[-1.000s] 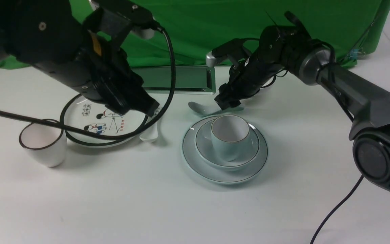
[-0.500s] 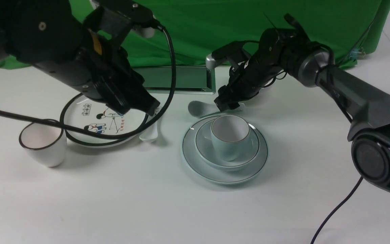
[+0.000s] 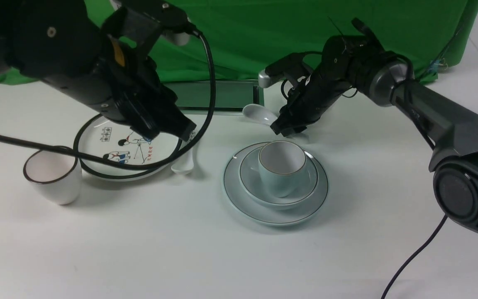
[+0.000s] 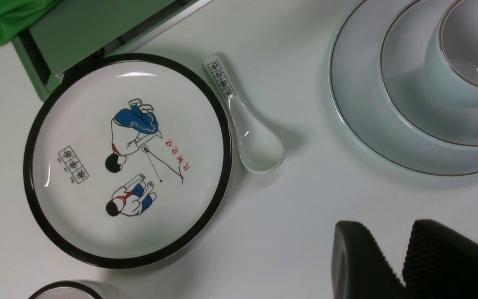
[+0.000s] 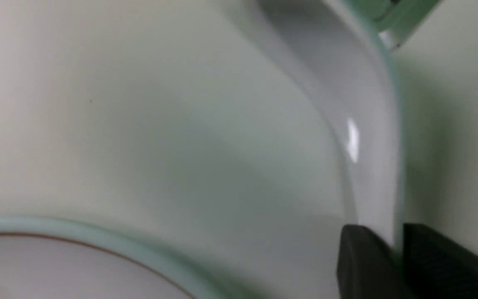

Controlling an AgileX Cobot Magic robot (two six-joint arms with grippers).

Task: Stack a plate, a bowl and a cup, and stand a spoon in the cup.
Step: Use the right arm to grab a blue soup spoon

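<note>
The pale blue plate (image 3: pixel 232 189) lies mid-table with the bowl (image 3: pixel 248 176) on it and the cup (image 3: pixel 282 172) upright in the bowl. Just behind this stack my right gripper (image 3: pixel 284 127) is closing on the handle of the pale spoon (image 3: pixel 256 113), its scoop pointing left. In the right wrist view the spoon (image 5: pixel 363 124) runs out from between the closing jaws (image 5: pixel 388 232). My left gripper (image 3: pixel 183 129) hovers over the cartoon plate's right edge. Its tips (image 4: pixel 384 232) stand slightly apart and hold nothing. The plate (image 4: pixel 347 104), bowl (image 4: pixel 405 99) and cup (image 4: pixel 471 50) also show there.
At left a black-rimmed cartoon plate (image 3: pixel 98 143) lies under my left arm's cable, with a marked white spoon (image 4: pixel 251 137) at its right edge. A dark-rimmed white cup (image 3: pixel 52 174) stands at far left. A flat green-framed panel (image 3: pixel 218 95) lies behind, before a green cloth.
My right gripper has closed further on the spoon's handle, and the spoon has shifted. The left arm and the stack have not moved.
</note>
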